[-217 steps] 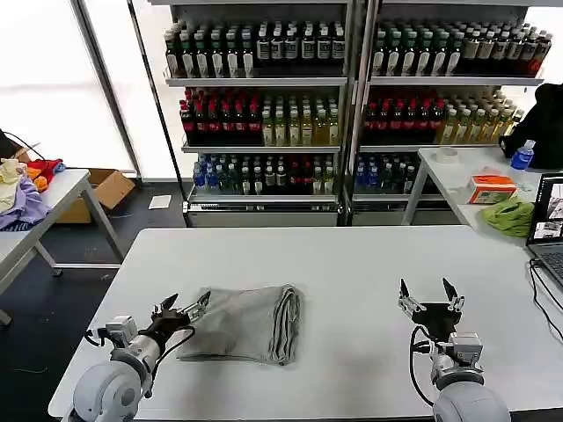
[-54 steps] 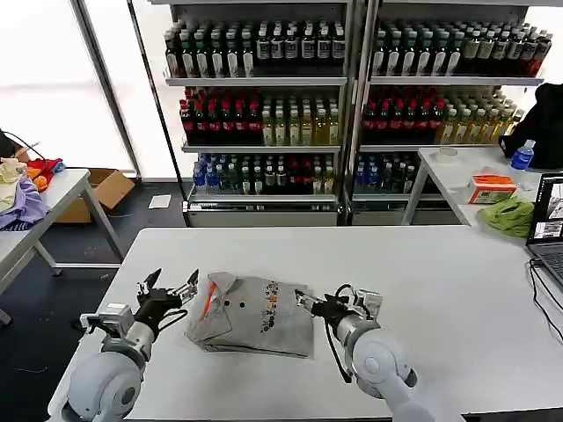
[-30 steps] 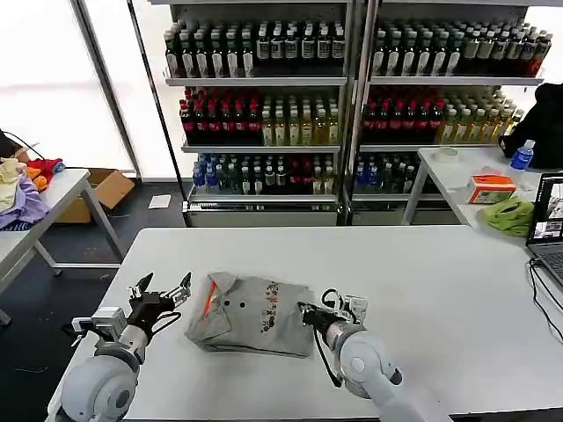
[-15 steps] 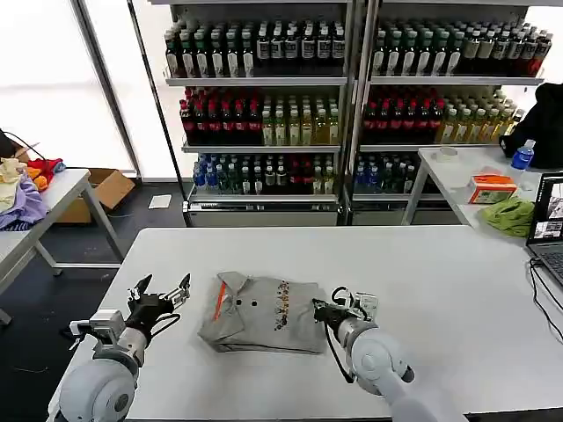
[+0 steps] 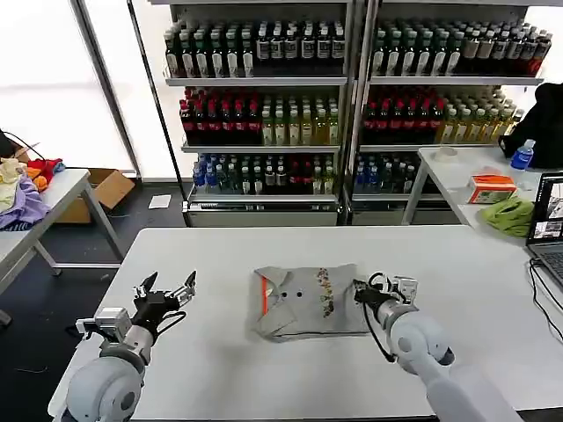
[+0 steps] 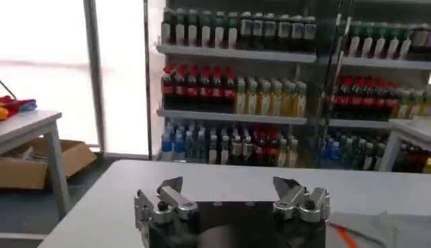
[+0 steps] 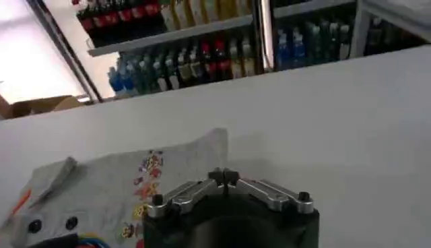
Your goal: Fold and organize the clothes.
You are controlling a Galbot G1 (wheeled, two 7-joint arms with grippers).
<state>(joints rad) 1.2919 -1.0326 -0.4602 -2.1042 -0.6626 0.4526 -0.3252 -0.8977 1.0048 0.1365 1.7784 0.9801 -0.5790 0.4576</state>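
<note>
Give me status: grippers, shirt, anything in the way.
Right gripper shut on folded shirt at its right edge. Left gripper open, off the shirt to its left. White table bare around the shirt.

Head view: high up, looking down at the white table. Wrist views: low, close, facing shelves too.

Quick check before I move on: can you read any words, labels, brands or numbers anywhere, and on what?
No text can be read.
Shirt: small multicoloured chest print, figures only, no letters I can make out.
Bottle labels on the shelves: too small to read.
Orange-and-white box on the side table: printing too blurred to read.
Laptop screen: too small to read.
</note>
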